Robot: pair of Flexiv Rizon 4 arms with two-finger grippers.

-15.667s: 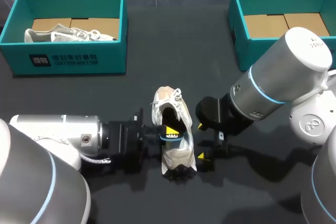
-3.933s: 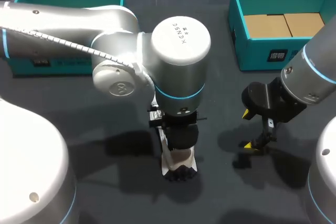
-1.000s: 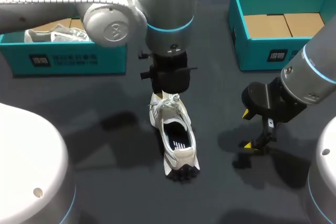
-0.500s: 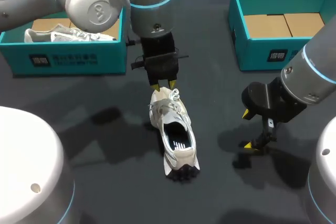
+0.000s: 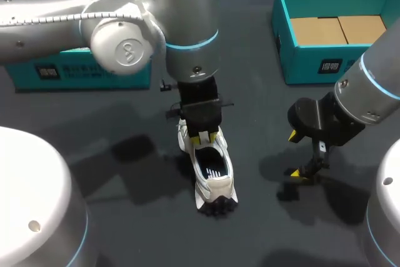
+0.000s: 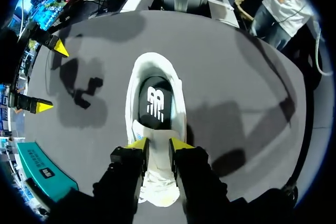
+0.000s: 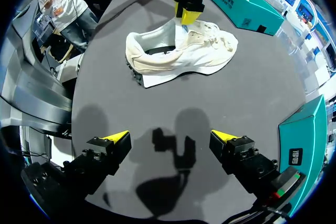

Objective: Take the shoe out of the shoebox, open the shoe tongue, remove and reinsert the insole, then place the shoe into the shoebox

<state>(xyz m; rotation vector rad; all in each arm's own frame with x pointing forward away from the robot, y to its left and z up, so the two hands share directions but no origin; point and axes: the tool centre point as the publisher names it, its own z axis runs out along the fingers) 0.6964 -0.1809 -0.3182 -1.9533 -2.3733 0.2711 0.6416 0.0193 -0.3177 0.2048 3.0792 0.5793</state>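
A white sneaker [image 5: 212, 186] lies on the dark table, heel toward me, its black insole [image 6: 154, 103] showing inside with a white logo. My left arm reaches in over the middle; its gripper [image 5: 204, 136] is down at the shoe's throat. In the left wrist view the gripper [image 6: 158, 144] has the white tongue [image 6: 158, 153] pinched between both yellow tips. The right wrist view shows the same grip [image 7: 189, 14] on the sneaker [image 7: 184, 51]. My right gripper [image 5: 295, 154] hovers open to the shoe's right, fingers wide [image 7: 169, 137], holding nothing.
A teal shoebox [image 5: 282, 35] with a cardboard floor stands at the back right. A second teal box [image 5: 47, 72] at the back left is mostly hidden behind my left arm. Bare table lies between the shoe and my right gripper.
My left gripper came from beyond the shoe's toe toward me, down over the laces to the tongue, and its fingers narrowed onto it. My right arm has moved up and away from the shoe.
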